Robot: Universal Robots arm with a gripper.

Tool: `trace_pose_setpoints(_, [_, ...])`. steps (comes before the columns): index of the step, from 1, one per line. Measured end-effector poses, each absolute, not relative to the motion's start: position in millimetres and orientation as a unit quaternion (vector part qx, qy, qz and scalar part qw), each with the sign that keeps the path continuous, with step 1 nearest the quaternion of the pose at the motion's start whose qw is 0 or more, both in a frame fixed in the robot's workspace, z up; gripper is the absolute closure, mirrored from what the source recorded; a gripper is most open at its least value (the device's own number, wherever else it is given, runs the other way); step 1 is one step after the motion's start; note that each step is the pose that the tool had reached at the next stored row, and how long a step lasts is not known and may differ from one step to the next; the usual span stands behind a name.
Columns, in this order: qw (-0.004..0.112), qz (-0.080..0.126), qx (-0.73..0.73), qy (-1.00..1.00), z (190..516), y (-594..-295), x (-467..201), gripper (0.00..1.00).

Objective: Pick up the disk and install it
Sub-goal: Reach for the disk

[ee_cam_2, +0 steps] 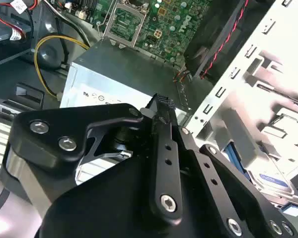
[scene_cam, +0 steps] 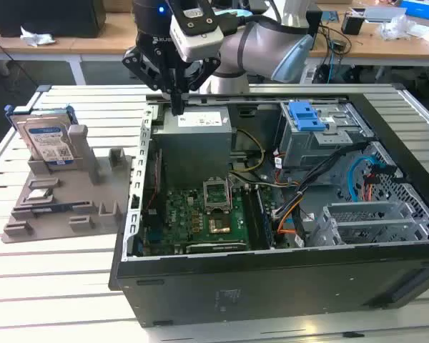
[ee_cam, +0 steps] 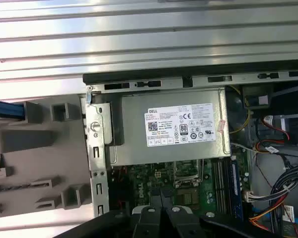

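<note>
The disk (scene_cam: 48, 139) is a silver drive with a blue-and-white label in a blue caddy. It stands upright in a grey holder (scene_cam: 71, 200) on the slatted table, at the exterior view's left, outside the computer case. A corner of the disk (ee_cam_2: 274, 181) also appears in the second wrist view, and its blue edge (ee_cam: 5, 110) in the first wrist view. My gripper (scene_cam: 177, 108) hangs over the case's far-left corner, just above the grey power supply (scene_cam: 196, 139). Its fingers (ee_cam_2: 163, 104) are shut with nothing between them. The disk lies well to the gripper's left in the exterior view.
The open black computer case (scene_cam: 272, 286) holds a green motherboard (scene_cam: 207, 214), cables and a metal drive bay with a blue tab (scene_cam: 306, 116). The power supply (ee_cam: 174, 126) sits directly below the wrist. A desk with clutter runs behind the table.
</note>
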State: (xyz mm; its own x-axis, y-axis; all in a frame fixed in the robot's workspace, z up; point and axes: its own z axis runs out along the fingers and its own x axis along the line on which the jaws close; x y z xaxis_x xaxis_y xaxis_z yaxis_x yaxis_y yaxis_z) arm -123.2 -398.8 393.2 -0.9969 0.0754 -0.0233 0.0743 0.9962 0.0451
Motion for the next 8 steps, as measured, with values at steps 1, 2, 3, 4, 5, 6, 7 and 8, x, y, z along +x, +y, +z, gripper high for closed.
trace_pose_setpoints(1, [0.012,0.022,0.037,0.999,393,-399,-127,0.89])
trace_pose_setpoints(2, [0.012,0.022,0.037,0.999,393,-399,-131,0.89])
trace_pose_setpoints(3, [0.012,0.022,0.037,0.999,393,-399,-135,0.89])
trace_pose_setpoints(4, [0.012,0.022,0.037,0.999,393,-399,-138,0.89])
trace_pose_setpoints(5, [0.012,0.022,0.037,0.999,393,-399,-140,0.89])
trace_pose_setpoints(6, [0.012,0.022,0.037,0.999,393,-399,-141,0.89])
trace_pose_setpoints(7, [0.012,0.022,0.037,0.999,393,-399,-143,0.89])
trace_pose_setpoints(8, [0.013,0.022,0.037,0.999,393,-399,-145,0.89])
